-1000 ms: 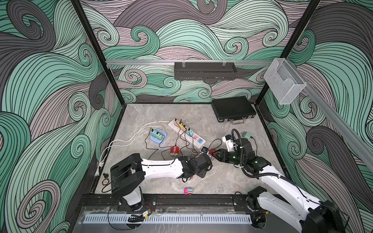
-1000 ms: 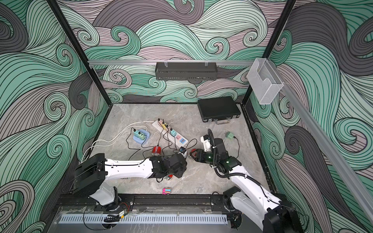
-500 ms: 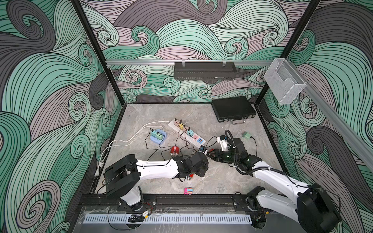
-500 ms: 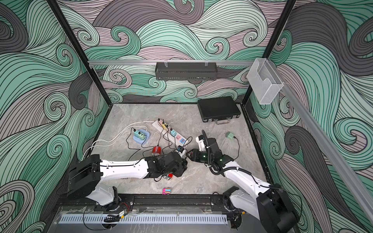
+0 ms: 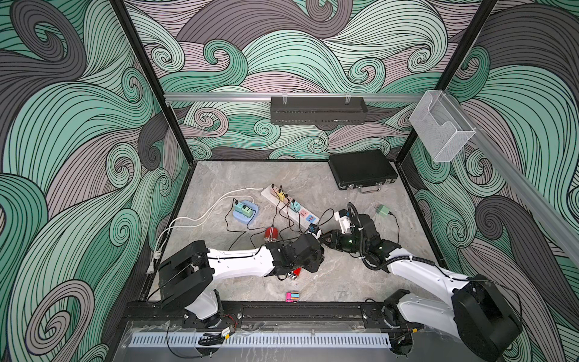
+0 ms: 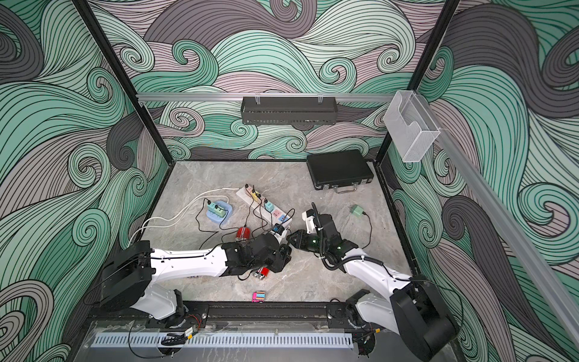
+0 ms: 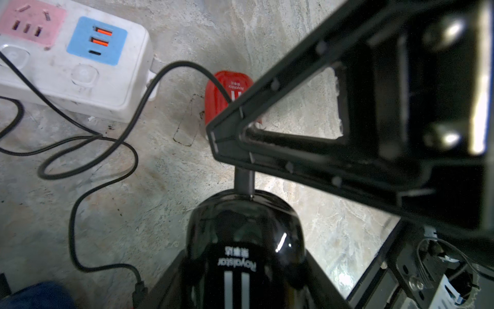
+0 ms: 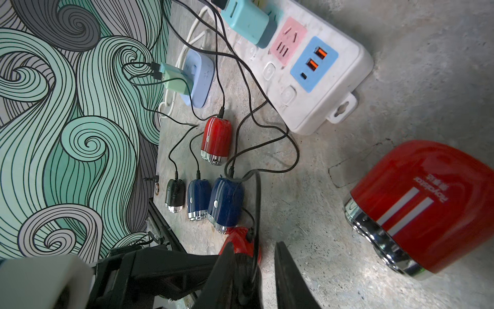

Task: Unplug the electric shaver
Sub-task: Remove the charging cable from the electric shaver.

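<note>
Right wrist view: the right gripper (image 8: 254, 244) straddles the charging plug (image 8: 250, 235), jaws narrowly apart and not visibly pinching. The plug sits in the electric shaver (image 8: 236, 240), which the left gripper (image 7: 242, 267) clamps low over the table (image 8: 320, 200). Closing on the thin cable (image 8: 258, 192) instead of the plug could slip; a skewed pull might twist the shaver loose. Both arms reach low, wrists meeting nose to nose.

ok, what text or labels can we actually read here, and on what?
"Royalstar": on the dark glossy shaver, left wrist view, upside down.
"Royalstar": on the red shaver beside the power strip, both wrist views.
Chinese characters beside each logo: too blurred to read.
Power strip: no legible print.
Top views: nothing legible.
</note>
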Tool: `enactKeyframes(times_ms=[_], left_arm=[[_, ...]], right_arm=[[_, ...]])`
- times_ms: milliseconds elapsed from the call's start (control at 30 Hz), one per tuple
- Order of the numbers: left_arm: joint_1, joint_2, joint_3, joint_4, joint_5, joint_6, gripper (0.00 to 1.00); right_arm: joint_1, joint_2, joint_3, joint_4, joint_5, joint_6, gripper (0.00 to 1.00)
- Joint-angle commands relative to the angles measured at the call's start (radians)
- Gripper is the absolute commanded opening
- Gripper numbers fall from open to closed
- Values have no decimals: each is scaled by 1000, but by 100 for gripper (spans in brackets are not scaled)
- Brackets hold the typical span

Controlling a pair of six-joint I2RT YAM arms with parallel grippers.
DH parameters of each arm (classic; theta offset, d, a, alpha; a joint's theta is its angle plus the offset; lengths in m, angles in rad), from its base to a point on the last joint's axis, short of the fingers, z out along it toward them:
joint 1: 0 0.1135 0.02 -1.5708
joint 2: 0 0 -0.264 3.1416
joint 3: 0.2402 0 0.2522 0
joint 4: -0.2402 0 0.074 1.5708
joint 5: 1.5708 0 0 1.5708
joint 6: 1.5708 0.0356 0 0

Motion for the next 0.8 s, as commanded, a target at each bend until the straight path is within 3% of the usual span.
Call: enactKeyframes(times_ms=[0, 467, 767], left_arm=[[8, -28, -2, 36, 15, -6, 46], [13, -19, -6, 44, 18, -10, 46], [15, -14, 1, 35, 23, -6, 46]], right_arm=[[5, 9, -2, 33, -15, 26, 24], [5, 8, -18, 50, -15, 42, 11], [6, 4, -6, 38, -2, 40, 9]])
